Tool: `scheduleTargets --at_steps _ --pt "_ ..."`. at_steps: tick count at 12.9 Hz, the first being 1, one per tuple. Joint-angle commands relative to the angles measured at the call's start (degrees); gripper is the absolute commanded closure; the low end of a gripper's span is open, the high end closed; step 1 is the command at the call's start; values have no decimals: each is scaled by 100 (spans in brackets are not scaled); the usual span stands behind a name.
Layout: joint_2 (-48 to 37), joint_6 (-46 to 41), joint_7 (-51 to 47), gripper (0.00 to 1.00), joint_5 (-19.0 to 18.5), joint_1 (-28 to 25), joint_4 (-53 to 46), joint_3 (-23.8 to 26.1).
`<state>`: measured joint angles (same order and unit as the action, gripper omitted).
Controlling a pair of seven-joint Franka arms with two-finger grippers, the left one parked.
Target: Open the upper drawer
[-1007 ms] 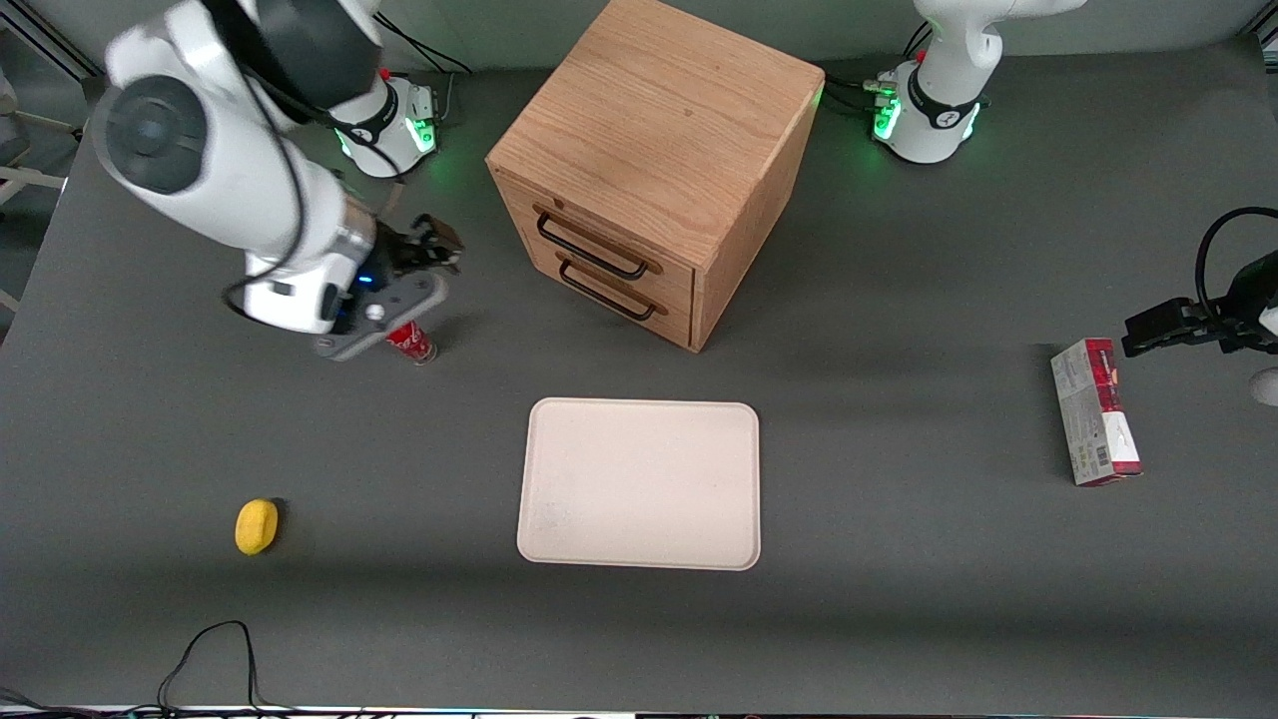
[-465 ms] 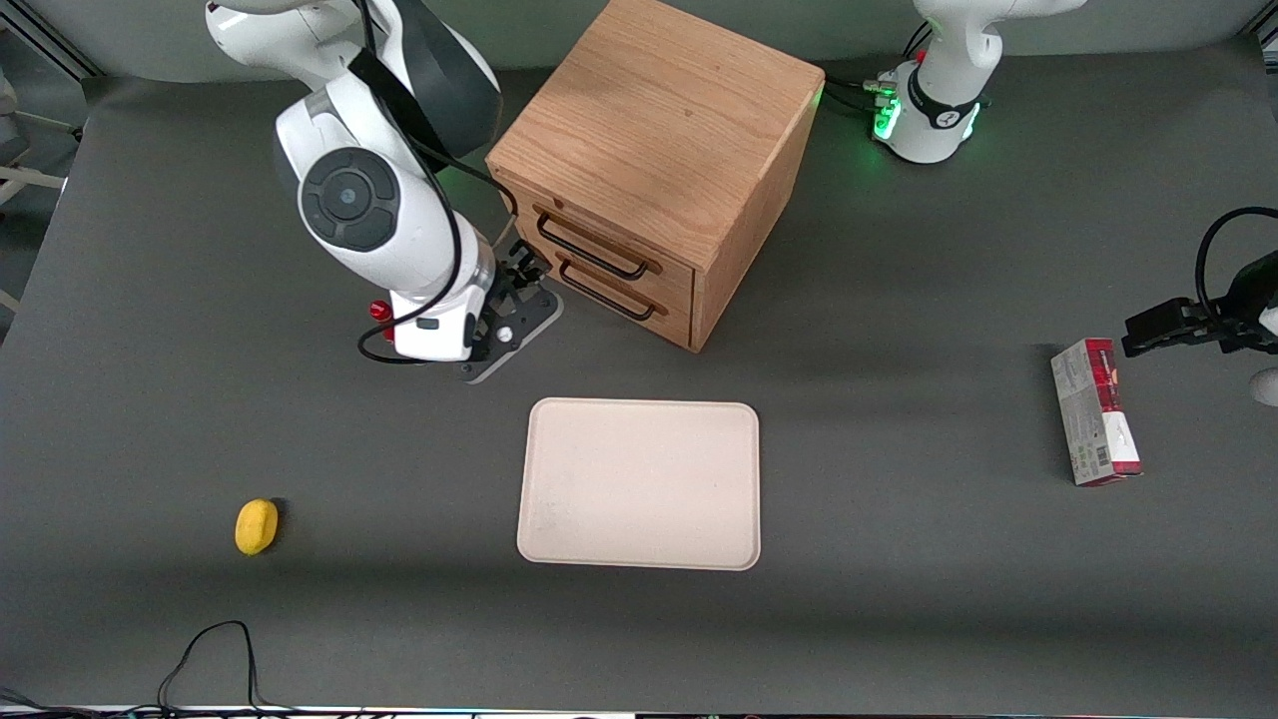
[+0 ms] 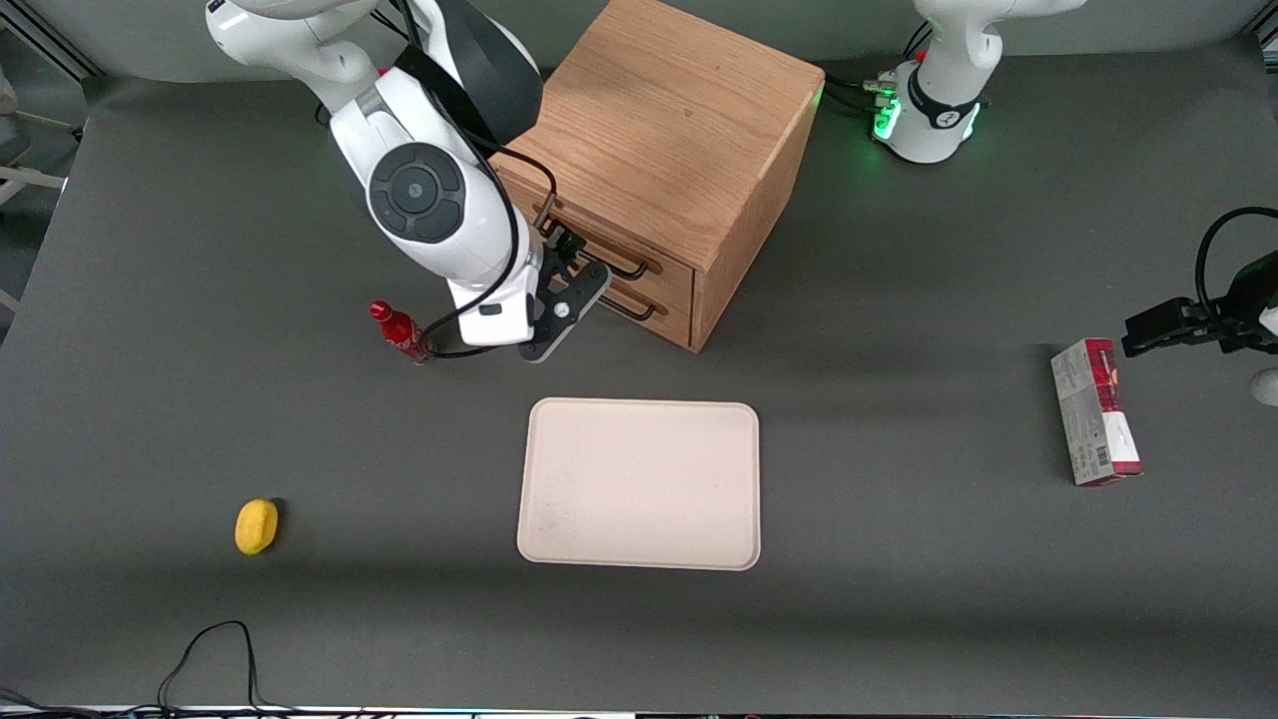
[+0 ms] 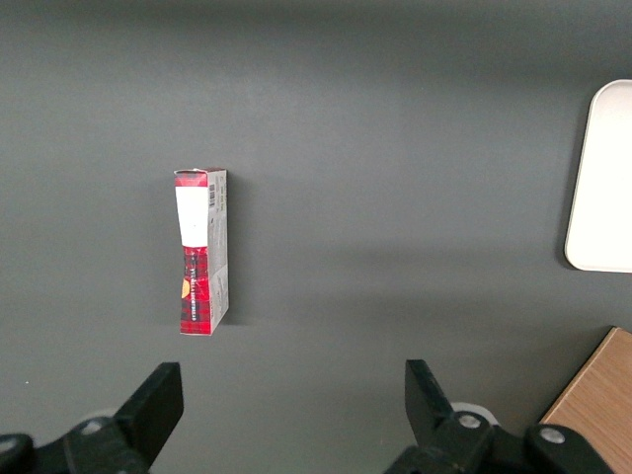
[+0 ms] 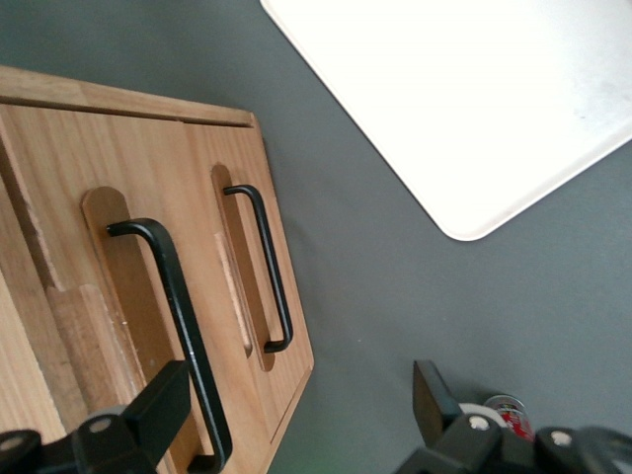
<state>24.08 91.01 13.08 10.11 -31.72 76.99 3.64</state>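
Observation:
The wooden cube cabinet [image 3: 669, 130] stands at the back of the table, with both drawers closed. The upper drawer [image 3: 675, 272] has a black wire handle [image 3: 631, 268]; the lower drawer [image 3: 671, 312] has the same kind of handle [image 3: 629, 312]. My right gripper [image 3: 561, 250] is open and empty in front of the upper drawer, at one end of its handle. In the right wrist view the upper handle [image 5: 176, 316] runs down beside one finger [image 5: 158, 405], just inside the open gripper [image 5: 296, 405]. The lower handle [image 5: 269, 267] shows beside it.
A cream tray [image 3: 639, 484] lies nearer the front camera than the cabinet and shows in the right wrist view [image 5: 474, 99]. A red bottle [image 3: 399, 332] stands beside my arm. A yellow object [image 3: 257, 525] lies near the table's front. A red box [image 3: 1093, 411] lies toward the parked arm's end.
My right arm has swung from above the red bottle across to the front of the cabinet, bringing the gripper up to the upper drawer's handle. The bottle is uncovered again.

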Motion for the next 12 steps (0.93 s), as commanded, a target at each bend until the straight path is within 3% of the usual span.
scheduleTargets --at_steps 1,4,12 --pt "281 -127 290 0 289 -36 -167 101" --pt "352 -206 519 0 501 -79 44 110" --pt "220 -13 607 0 492 -159 711 102"
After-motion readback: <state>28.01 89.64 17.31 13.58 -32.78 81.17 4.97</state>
